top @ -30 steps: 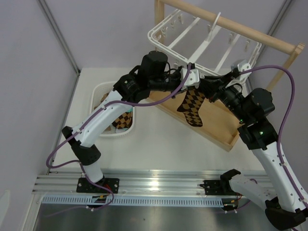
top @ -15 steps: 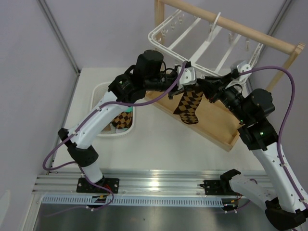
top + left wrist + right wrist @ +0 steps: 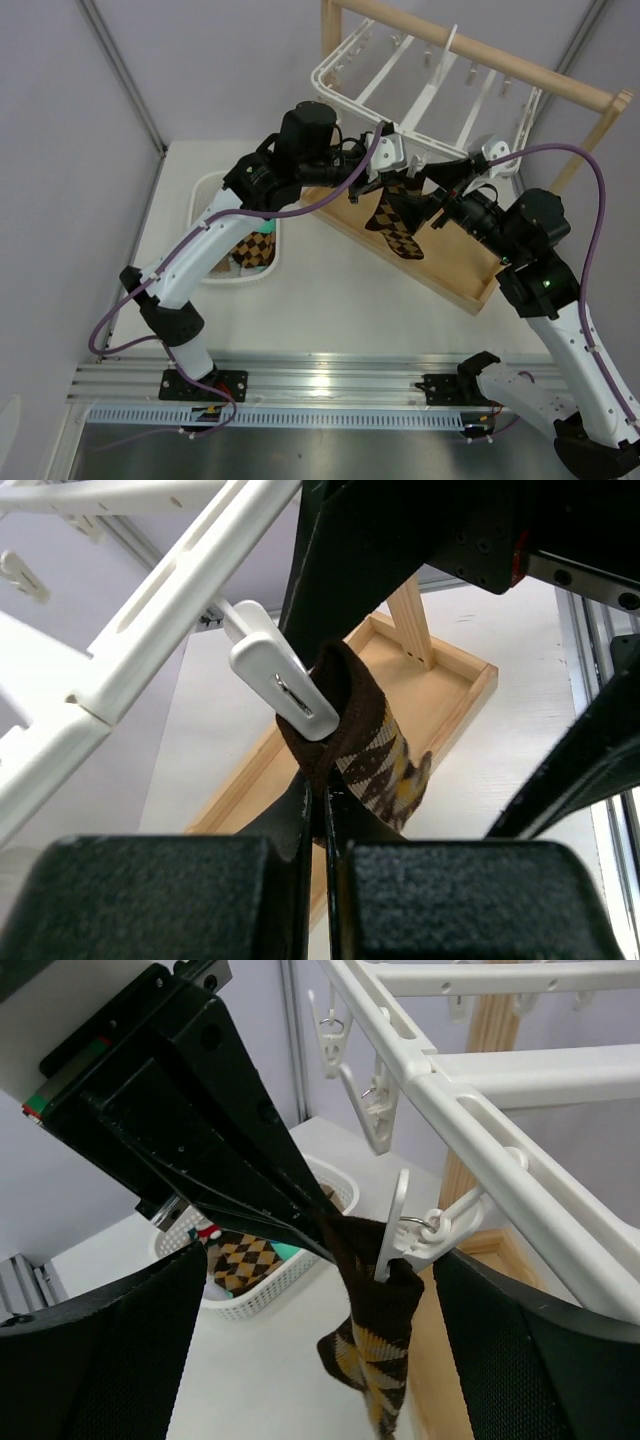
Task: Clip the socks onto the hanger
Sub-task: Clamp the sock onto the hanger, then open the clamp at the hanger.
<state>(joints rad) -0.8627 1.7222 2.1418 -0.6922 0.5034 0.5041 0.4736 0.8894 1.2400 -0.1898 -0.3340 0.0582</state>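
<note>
White surface (image 3: 330, 300). Item: sock (image 3: 400, 225), hung from hanger (image 3: 400, 80) clip (image 3: 285, 680); cuff pinched in left claw (image 3: 322, 800), clip just beyond its tips. Right claw (image 3: 320, 1260): spread, flanking clip. Risk: left claw retreating unreleased could drag sock free.

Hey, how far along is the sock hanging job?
Done: one brown-and-tan argyle sock hangs pinched in a white plastic clip on the white grid hanger. In hand: the left gripper grips its cuff; the right gripper is open. Left: more socks in the white mesh basket.

Argyle sock (image 3: 372, 1350) hangs clipped beneath white hanger (image 3: 520, 1068).
</note>
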